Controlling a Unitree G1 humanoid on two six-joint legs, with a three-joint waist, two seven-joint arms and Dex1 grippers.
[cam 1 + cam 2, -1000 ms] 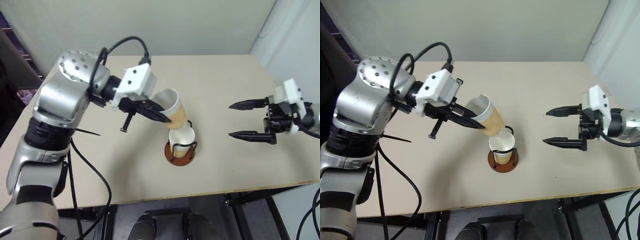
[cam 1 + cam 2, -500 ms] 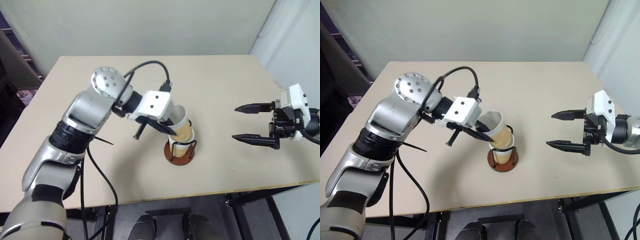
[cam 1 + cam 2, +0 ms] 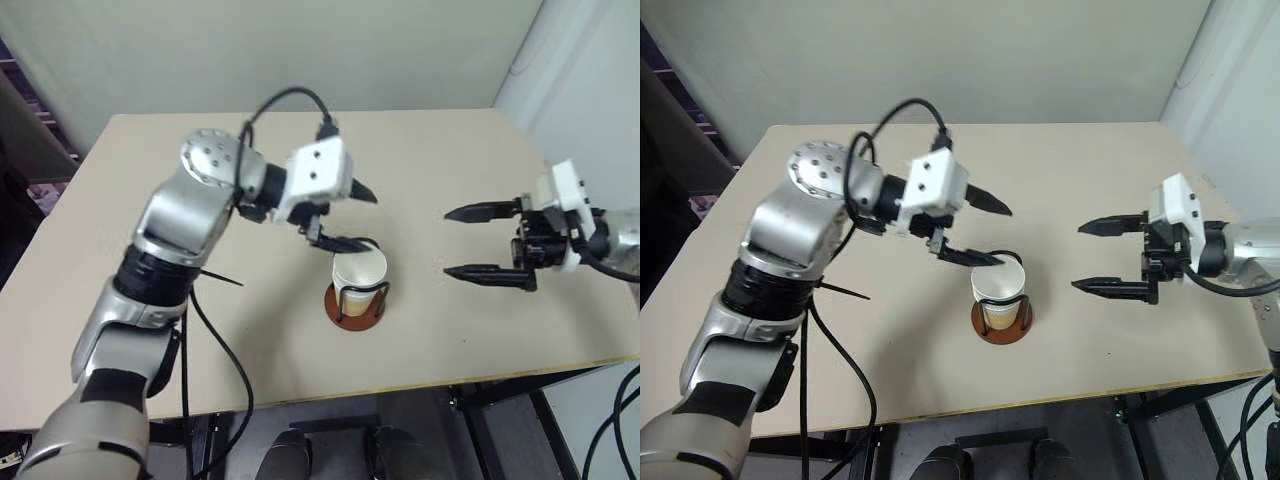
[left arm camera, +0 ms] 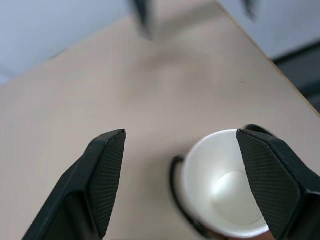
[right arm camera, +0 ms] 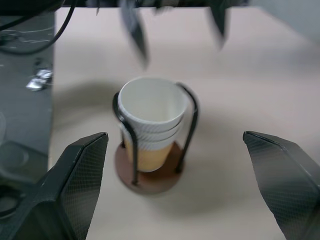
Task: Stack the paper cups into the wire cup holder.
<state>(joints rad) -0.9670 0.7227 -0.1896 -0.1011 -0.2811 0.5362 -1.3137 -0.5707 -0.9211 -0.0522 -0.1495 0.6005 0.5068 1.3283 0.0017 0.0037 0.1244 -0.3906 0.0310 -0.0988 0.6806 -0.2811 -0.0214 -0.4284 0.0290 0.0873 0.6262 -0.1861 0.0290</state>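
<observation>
On the pale beige tabletop [image 3: 200, 340], listed from the robot's left to its right.

Left gripper [image 3: 996, 234]: two black fingers on a white wrist block at the end of a silver arm, spread wide and holding nothing. One finger reaches out over the table; the other lies just beside the rim of the top cup, on the side away from the robot. The left wrist view has the white mouth of that cup by one fingertip.

Stack of tan-yellow tapered paper cups [image 5: 150, 125]: three cups nested upright, white inside with rolled white rims, the rims showing one above another in the right wrist view. The stack stands inside the wire cup holder [image 5: 150, 181], a round reddish-brown disc base with thin black wire loops rising around the cups, near the middle of the table toward its front edge.

Right gripper [image 3: 462, 242]: two black fingers on a white-housed wrist, spread wide and empty, pointing toward the holder, well apart from it.
</observation>
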